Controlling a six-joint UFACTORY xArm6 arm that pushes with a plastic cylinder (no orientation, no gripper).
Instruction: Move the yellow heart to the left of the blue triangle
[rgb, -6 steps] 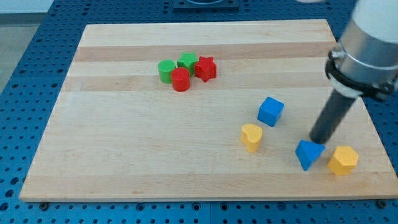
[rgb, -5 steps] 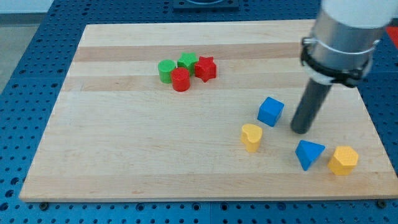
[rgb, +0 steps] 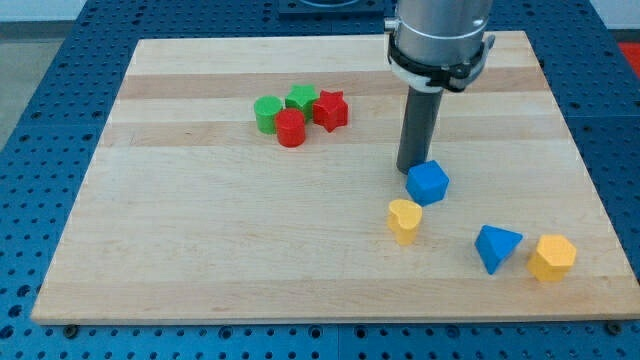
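The yellow heart (rgb: 404, 220) lies on the wooden board at the view's lower right of centre. The blue triangle (rgb: 496, 247) lies further to the view's right and slightly lower. My tip (rgb: 411, 168) stands just above and left of a blue cube (rgb: 428, 183), touching or nearly touching it. The tip is above the yellow heart and apart from it, up and left of the blue triangle.
A yellow hexagonal block (rgb: 552, 257) sits right of the blue triangle near the board's right edge. A cluster of two green blocks (rgb: 268, 113), a red cylinder (rgb: 291, 128) and a red star (rgb: 330, 110) sits at the upper middle. The board (rgb: 200, 230) has edges all round.
My tip has moved from beside the blue triangle up and to the view's left, to the blue cube's upper left. The blue cube has shifted slightly and turned. The yellow heart has not moved.
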